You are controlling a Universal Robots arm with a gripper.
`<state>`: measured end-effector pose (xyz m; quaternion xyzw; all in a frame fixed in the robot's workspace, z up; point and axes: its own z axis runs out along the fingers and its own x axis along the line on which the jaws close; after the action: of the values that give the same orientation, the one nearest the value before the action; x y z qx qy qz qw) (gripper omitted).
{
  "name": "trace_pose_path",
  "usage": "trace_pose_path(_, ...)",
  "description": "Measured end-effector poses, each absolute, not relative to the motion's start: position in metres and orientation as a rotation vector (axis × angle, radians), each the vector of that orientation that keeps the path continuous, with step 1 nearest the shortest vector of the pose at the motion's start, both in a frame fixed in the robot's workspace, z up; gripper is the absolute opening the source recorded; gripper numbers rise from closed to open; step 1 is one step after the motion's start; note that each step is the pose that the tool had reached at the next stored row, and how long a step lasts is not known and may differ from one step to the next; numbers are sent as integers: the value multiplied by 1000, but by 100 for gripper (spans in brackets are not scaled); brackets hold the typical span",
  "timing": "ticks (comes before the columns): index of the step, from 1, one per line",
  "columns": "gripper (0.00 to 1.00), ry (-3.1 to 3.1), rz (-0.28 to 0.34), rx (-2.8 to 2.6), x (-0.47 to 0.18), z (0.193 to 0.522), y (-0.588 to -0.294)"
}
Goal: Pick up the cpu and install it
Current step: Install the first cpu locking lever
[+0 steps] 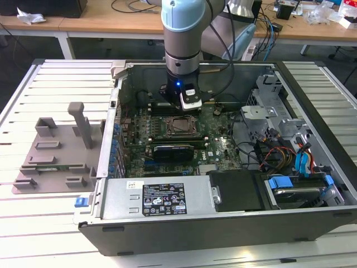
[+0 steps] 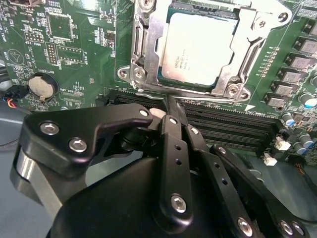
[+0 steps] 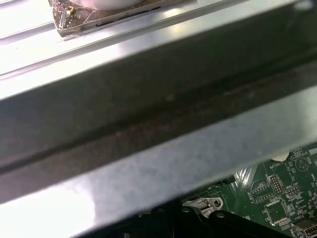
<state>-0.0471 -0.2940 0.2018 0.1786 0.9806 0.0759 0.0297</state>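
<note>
The cpu has a pale silvery top and lies flat inside the metal-framed socket of the green motherboard. The frame around it is closed. In the second wrist view my gripper hangs just beside the socket's edge, over the black memory slots. Its black fingers meet at the tips with nothing between them. In the exterior view the arm stands upright inside the open computer case, with the gripper low over the board just behind the socket.
A grey fixture plate with raised blocks lies on the slatted table at the exterior view's left. The case wall runs close by. The power supply and the drive bay with blue cables fill the case's near and right parts.
</note>
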Motion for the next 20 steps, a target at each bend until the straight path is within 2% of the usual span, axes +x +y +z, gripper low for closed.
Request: trace_pose_path(20,11,3023,228,551,-47,207,-291)
